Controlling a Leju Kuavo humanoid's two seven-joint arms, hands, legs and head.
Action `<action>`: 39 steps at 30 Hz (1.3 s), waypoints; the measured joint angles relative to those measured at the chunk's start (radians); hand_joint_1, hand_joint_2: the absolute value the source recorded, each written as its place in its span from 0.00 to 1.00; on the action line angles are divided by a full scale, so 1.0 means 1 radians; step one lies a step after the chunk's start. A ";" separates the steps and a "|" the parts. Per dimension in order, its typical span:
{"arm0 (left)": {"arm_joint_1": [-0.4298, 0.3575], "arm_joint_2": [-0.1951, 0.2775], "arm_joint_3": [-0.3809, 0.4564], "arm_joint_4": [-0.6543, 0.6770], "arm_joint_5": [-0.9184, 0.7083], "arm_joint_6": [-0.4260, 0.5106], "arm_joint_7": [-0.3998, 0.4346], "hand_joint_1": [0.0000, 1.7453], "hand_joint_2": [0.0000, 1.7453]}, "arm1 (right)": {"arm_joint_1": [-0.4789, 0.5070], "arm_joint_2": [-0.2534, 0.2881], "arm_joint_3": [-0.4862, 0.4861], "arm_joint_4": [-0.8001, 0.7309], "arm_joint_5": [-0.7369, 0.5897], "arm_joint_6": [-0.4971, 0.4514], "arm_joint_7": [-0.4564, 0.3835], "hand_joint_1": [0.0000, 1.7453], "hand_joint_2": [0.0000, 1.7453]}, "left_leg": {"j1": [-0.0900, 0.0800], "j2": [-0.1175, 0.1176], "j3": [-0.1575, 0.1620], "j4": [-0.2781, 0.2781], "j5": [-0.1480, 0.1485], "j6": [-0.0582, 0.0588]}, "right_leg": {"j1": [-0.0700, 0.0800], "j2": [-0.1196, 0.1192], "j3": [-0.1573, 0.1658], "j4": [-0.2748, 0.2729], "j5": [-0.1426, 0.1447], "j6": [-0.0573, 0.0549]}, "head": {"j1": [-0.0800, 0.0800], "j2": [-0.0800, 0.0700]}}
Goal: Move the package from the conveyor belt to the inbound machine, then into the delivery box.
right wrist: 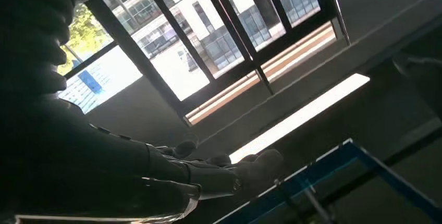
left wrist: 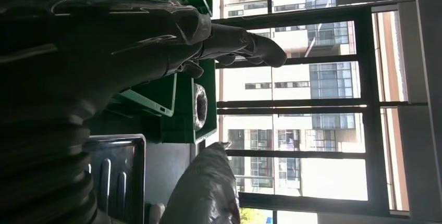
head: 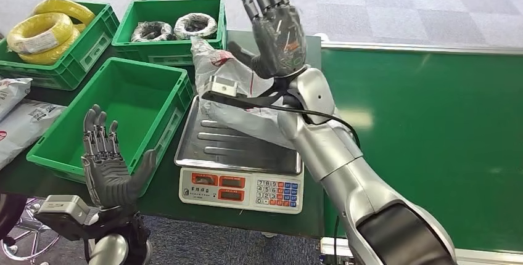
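A grey plastic package (head: pixel 247 120) with a red-printed end lies across the steel pan (head: pixel 216 145) of the weighing scale (head: pixel 240 188), partly hidden behind my right forearm. My right hand (head: pixel 274 28) is raised above it, fingers spread and pointing up, holding nothing. My left hand (head: pixel 108 163) is open too, fingers up, at the near corner of the empty green box (head: pixel 123 101) left of the scale. In the left wrist view, my left hand (left wrist: pixel 130 41) is dark, with the package (left wrist: pixel 208 187) and pan (left wrist: pixel 114 172) beyond it. The right wrist view has my right hand (right wrist: pixel 156 177) against windows.
The green conveyor belt (head: pixel 432 129) runs to the right of the scale. Behind stand a green crate of yellow cable coils (head: pixel 43 31) and another with wrapped coils (head: pixel 172 28). More grey packages (head: pixel 24 123) lie at the far left.
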 joint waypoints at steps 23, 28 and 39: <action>0.013 -0.005 0.002 -0.032 -0.021 0.022 0.000 0.00 1.00 | 0.383 0.009 -0.270 -0.853 -0.290 0.001 -0.200 0.00 0.00 | 0.000 0.001 0.001 0.000 0.000 0.000 | 0.000 0.000 0.001 -0.001 0.000 0.000 | 0.000 0.000; -0.028 -0.001 -0.010 -0.035 -0.138 0.116 0.001 0.00 1.00 | 0.438 0.009 -0.270 -0.918 -0.352 0.001 -0.200 0.00 0.00 | 0.000 0.000 0.001 0.000 0.000 0.000 | 0.000 0.000 0.001 -0.001 0.000 0.000 | 0.000 0.000; -0.301 0.008 -0.079 0.138 -0.557 0.205 0.132 0.00 1.00 | 0.604 0.009 -0.236 -1.079 -0.466 0.002 -0.202 0.00 0.00 | 0.000 0.001 0.003 0.000 0.000 0.000 | 0.000 0.000 0.002 -0.001 0.001 -0.001 | 0.000 0.000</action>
